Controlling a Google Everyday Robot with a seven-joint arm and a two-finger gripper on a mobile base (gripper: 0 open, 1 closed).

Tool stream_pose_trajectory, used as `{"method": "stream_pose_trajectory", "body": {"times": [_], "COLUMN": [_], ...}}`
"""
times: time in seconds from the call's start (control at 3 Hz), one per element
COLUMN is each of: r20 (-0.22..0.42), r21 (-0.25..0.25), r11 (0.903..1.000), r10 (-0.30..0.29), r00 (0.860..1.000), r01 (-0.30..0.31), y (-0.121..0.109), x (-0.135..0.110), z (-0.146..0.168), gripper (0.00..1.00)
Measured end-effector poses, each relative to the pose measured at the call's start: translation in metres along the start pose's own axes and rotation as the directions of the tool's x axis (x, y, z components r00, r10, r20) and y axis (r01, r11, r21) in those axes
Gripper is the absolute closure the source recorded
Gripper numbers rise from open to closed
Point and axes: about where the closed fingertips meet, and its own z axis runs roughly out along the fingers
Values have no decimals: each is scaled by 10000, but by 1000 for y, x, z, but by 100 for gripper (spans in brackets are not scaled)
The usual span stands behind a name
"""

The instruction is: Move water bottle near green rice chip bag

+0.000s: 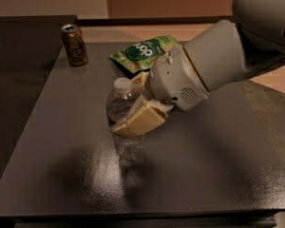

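The gripper was clamped round the middle of the water bottle near the centre of the worktop. The bottle's long axis was nearly vertical, white cap up and leaning slightly left, just in front of the green rice chip bag.

One water bottle (in end effector), one chip bag, one can.

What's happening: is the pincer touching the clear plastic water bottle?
Touching. Camera view: the pincer, over the dark table, clamps the water bottle, no gap.
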Motion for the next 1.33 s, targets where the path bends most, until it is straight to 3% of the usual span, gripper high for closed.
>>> {"method": "stream_pose_trajectory", "body": {"times": [0.33,0.67,1.33], "r20": [431,803,1436], "r21": [1481,2730,4559], "r11": [9872,9565,8619], "r10": [537,841,1748], "r00": [9976,9932,9741], "r01": [-595,-1030,-2219], "y": [-45,-96,-194], "x": [13,26,39], "z": [-47,-90,-154], "gripper": [100,100,100]}}
